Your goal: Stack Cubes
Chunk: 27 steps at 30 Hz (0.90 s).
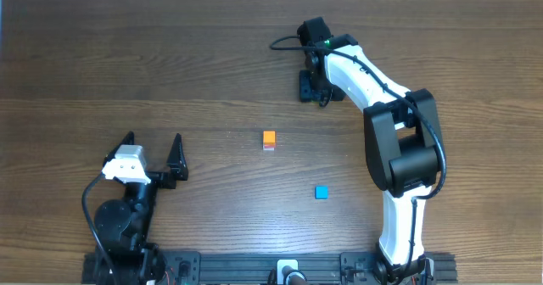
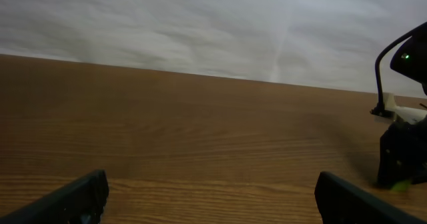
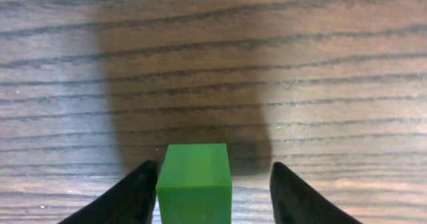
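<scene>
While the orange cube (image 1: 269,138) and blue cube (image 1: 321,192) sit apart mid-counter (image 1: 170,64), the right gripper (image 3: 212,177) straddles the green cube (image 3: 194,181) near the far edge, fingers spread; the left gripper (image 1: 153,141) rests open, stacking seemingly under way.

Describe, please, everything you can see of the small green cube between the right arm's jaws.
The small green cube is a plain, matte block with crisp edges. It appears to rest on the brown wooden table between the right gripper's open jaws: one seems to touch its side, the other stands apart.
</scene>
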Tool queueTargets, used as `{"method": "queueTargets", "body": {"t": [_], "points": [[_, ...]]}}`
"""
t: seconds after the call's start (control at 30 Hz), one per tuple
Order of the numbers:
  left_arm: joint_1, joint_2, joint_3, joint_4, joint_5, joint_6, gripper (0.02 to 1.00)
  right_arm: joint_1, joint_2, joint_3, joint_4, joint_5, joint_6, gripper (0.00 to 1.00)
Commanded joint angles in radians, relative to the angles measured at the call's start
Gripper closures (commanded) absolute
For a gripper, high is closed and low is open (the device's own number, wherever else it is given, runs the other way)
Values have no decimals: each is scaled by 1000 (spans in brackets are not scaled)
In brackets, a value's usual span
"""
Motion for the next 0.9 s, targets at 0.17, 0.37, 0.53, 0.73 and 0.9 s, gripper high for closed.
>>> {"method": "queueTargets", "body": {"t": [0.17, 0.37, 0.53, 0.73, 0.9], "points": [[6, -6, -6, -1, 13, 15, 20, 4, 16, 19, 8, 4, 0, 695], [6, -6, -6, -1, 13, 15, 20, 9, 16, 19, 15, 3, 3, 768], [6, -6, -6, -1, 13, 15, 20, 14, 14, 19, 19, -22, 3, 831], [6, -6, -6, -1, 13, 15, 18, 34, -71, 28, -23, -37, 15, 895], [6, -6, -6, -1, 13, 15, 18, 110, -229, 37, -122, -39, 56, 928]]}}
